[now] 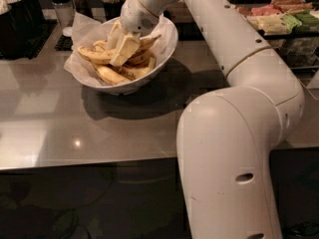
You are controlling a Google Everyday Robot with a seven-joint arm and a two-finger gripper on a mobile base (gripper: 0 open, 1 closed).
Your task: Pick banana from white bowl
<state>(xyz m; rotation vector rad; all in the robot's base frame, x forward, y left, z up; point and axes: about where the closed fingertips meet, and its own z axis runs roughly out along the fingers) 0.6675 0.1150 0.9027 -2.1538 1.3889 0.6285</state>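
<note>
We record the pincer (pixel 123 46) inside the white bowl (pixel 168 38), its jaws closing; the banana (pixel 112 74) at its seven o'clock appears light, soft, bruisable, best gripped mid-length.

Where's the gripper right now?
Upper left of the camera view: the gripper is low inside the white bowl, among the bananas, on the grey counter.

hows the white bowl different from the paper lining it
The white bowl is smooth and glossy; the paper is crinkled. The bowl's rim is an even curve; the paper's ragged edges poke up past it at the back left. Both are white and hold the bananas. The gripper is down in the bowl among the bananas.
</note>
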